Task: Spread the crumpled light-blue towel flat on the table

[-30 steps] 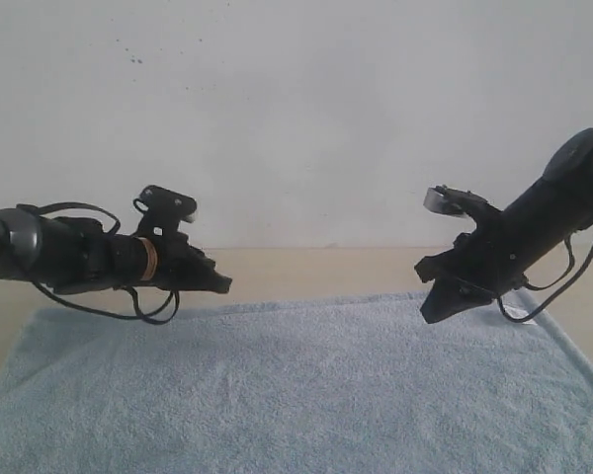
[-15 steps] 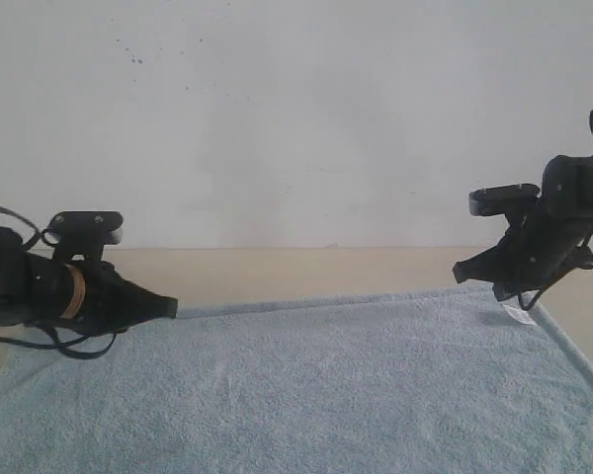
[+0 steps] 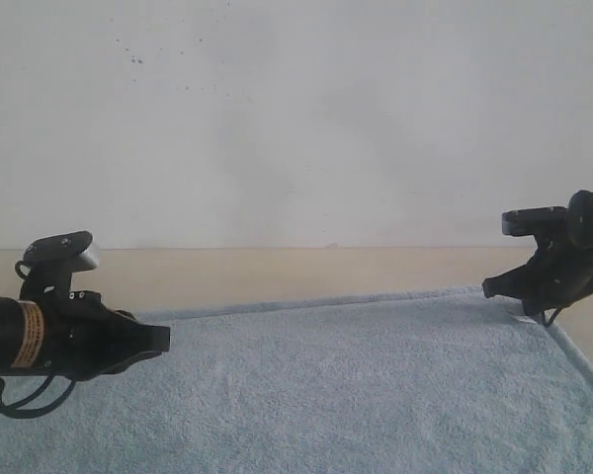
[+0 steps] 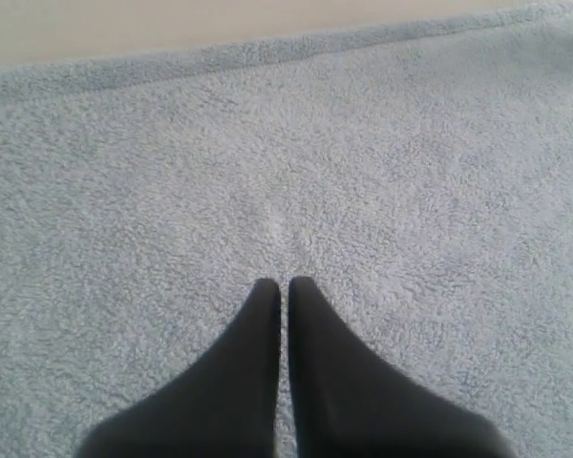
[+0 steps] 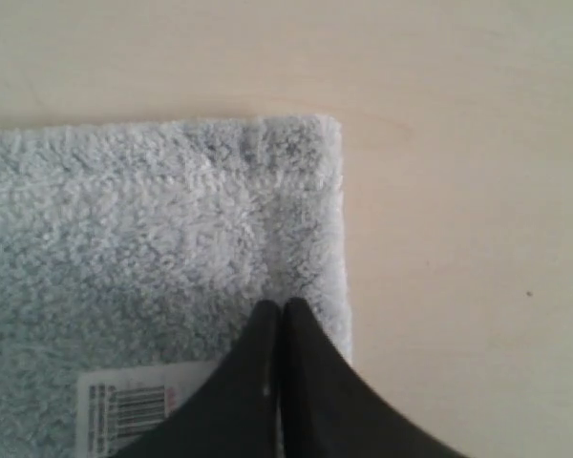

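pale light-blue terry-cloth towel (image 3: 356,385): near edge cut off
left end effector (image 4: 285,282): together, empty
right end effector (image 5: 282,304): together, part-hides white tag (image 5: 134,415)

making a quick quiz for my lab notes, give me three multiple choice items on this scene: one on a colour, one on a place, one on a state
1. What colour is the towel?
A. light blue
B. red
C. green

2. Where does the white tag lie?
A. in the towel's middle
B. near the towel corner by the right gripper
C. at the towel's left edge

3. How does the left gripper stand?
A. wide open
B. shut on a towel fold
C. shut, holding nothing

Answers:
1 A: all three views show pale blue terry cloth.
2 B: the right wrist view shows the tag beside the fingertips, close to the corner.
3 C: the left wrist view shows its fingers meeting over flat cloth, with nothing between them.
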`<state>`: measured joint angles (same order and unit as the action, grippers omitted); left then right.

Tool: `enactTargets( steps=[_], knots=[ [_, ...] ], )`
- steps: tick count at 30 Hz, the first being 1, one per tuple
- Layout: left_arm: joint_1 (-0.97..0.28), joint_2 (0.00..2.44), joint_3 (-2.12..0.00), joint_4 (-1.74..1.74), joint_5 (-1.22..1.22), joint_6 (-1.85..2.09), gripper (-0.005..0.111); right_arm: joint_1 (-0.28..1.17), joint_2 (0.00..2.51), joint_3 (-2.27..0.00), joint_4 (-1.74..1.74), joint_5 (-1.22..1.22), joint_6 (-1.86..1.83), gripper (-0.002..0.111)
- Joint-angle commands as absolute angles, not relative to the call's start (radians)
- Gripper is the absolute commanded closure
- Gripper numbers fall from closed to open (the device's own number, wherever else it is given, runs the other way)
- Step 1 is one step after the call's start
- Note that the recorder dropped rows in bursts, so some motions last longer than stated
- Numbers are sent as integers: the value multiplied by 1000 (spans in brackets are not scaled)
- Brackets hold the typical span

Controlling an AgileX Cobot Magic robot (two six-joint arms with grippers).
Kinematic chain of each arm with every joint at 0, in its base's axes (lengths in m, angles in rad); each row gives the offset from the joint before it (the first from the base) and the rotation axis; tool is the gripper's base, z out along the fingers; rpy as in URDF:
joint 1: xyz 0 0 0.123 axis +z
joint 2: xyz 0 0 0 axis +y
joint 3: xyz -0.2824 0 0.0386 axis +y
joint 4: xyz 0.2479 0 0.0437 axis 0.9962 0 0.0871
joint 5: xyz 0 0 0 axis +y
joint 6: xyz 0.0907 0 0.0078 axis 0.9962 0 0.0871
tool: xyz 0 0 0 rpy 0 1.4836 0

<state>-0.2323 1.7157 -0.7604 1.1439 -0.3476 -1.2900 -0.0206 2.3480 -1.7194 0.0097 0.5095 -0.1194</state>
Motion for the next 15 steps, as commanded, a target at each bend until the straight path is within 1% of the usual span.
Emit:
enactTargets(
  steps=[1, 6, 12, 15],
  knots=[
    [-232, 1708, -751, 1142, -367, -1284, 103, -30, 2378, -1724, -7, 528, -126, 108],
    [-232, 1708, -752, 1140, -335, -1289, 103, -63, 2384, -1724, -62, 543, -67, 108],
    [-232, 1708, -752, 1107, -116, -1300, 103, -184, 2384, -1724, -93, 578, -52, 108],
    [-232, 1708, -752, 1118, -84, -1263, 103, -239, 2384, -1724, -46, 586, -104, 108]
  ],
)
